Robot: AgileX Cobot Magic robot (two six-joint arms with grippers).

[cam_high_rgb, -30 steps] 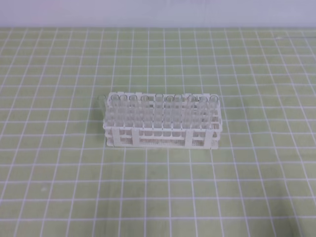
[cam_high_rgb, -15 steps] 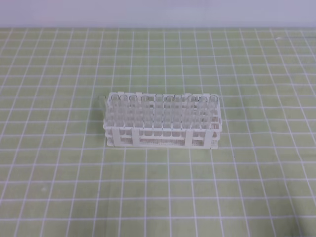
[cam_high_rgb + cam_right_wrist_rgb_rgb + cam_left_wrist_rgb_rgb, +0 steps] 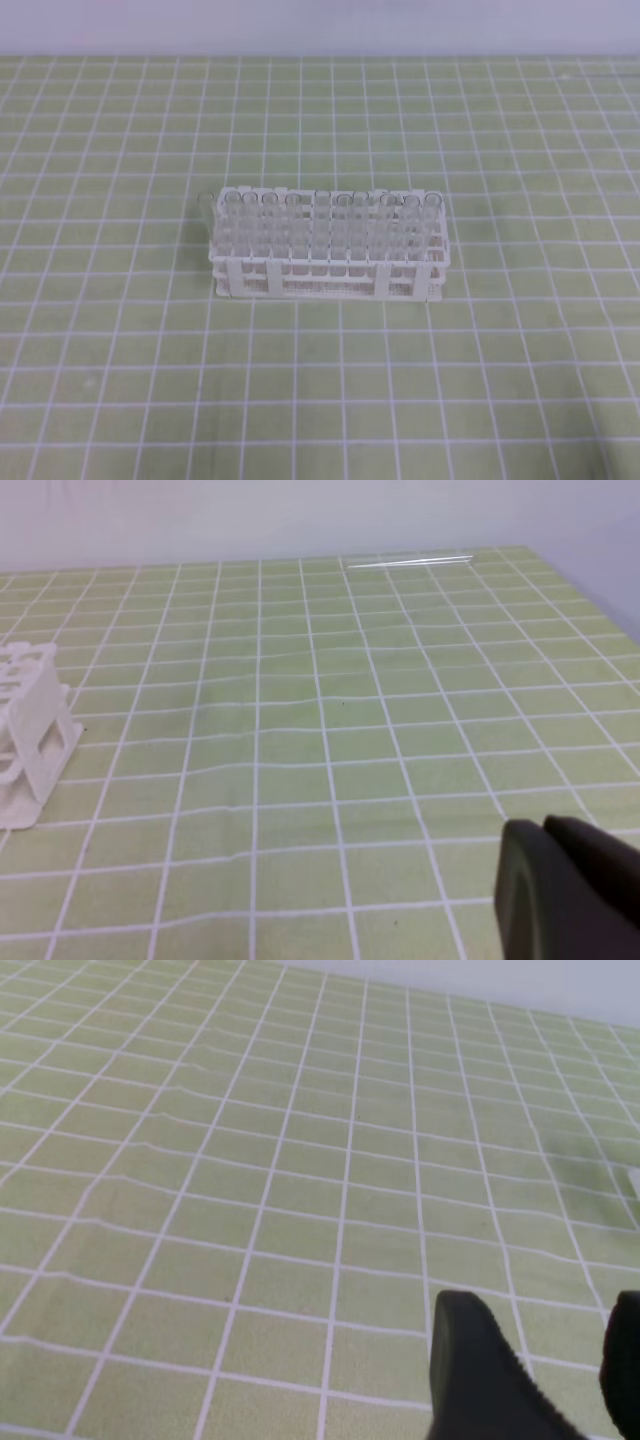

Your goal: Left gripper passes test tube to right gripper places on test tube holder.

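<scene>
White plastic test tube holder (image 3: pixel 330 262) is sitting mid-mat, packed with clear tubes, and one test tube (image 3: pixel 204 210) seems to be leaning at its 9 o'clock end, hard to tell. We're guessing the task is either wrapping up or not begun. We're keeping our left gripper (image 3: pixel 535 1375) parted and empty, our right gripper (image 3: pixel 565 885) pinched closed on nothing, both well away over the green grid mat (image 3: pixel 120 350).

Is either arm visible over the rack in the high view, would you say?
No, only the test tube holder stands on the green grid mat; no arm appears.
</scene>
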